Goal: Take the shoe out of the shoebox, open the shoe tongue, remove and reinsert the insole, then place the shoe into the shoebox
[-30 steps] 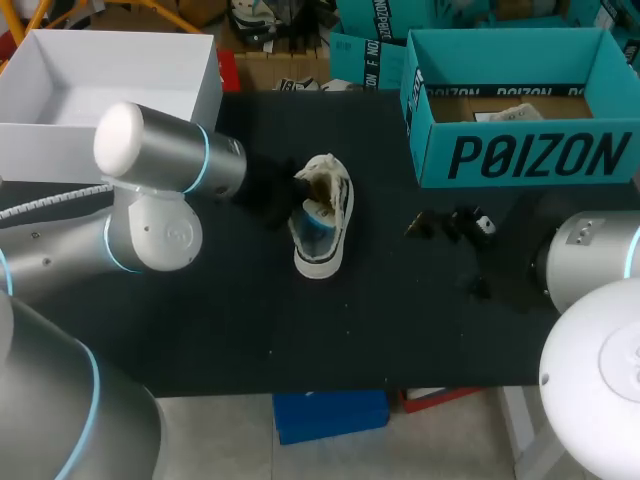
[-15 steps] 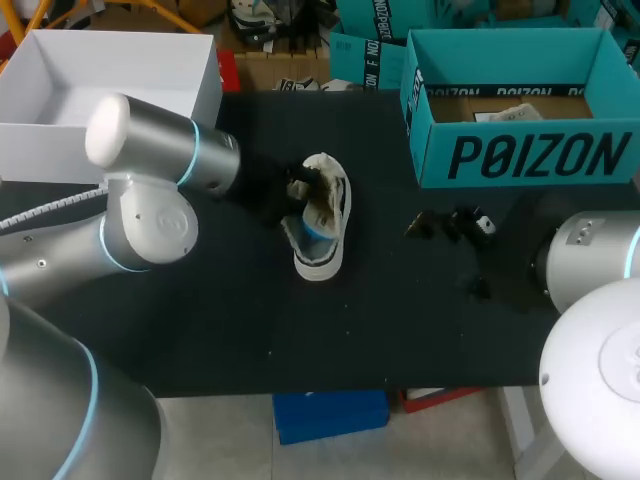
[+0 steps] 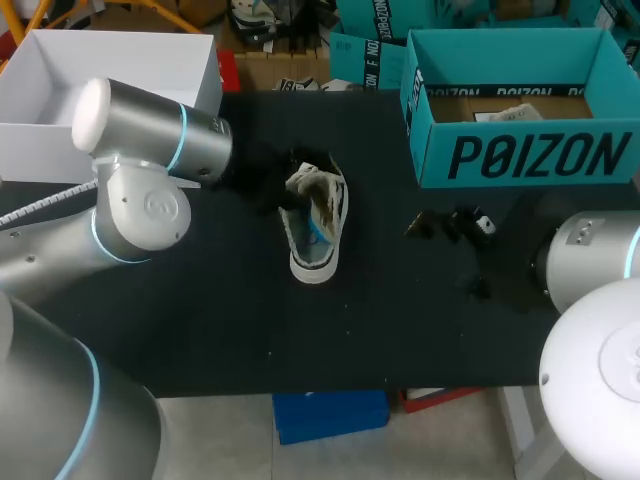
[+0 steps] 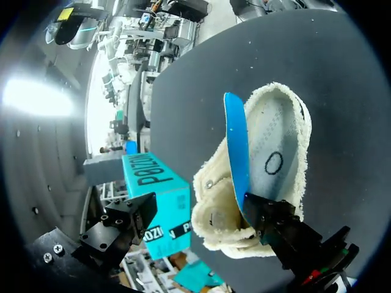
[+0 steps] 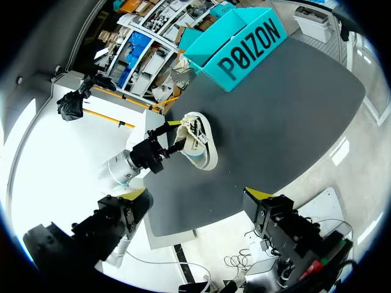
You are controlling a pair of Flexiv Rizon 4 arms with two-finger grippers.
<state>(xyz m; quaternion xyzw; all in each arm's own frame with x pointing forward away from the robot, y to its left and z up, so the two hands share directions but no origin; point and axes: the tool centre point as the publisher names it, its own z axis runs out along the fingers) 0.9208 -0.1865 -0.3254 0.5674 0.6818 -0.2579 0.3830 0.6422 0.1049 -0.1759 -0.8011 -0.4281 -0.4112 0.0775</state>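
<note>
At the cream canvas shoe [image 4: 215, 183], the left pincer [image 4: 198, 209] gapes wide beside the blue foam insole [image 4: 237, 146]. Pinch before pulling.

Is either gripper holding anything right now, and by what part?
Nothing is gripped. The left gripper is open: one finger touches the near end of the flat blue insole standing out of the cream fleecy shoe. The right gripper is open, empty.

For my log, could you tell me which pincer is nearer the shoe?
Left. The left pincer is against the shoe; the right pincer hangs well clear of it.
</note>
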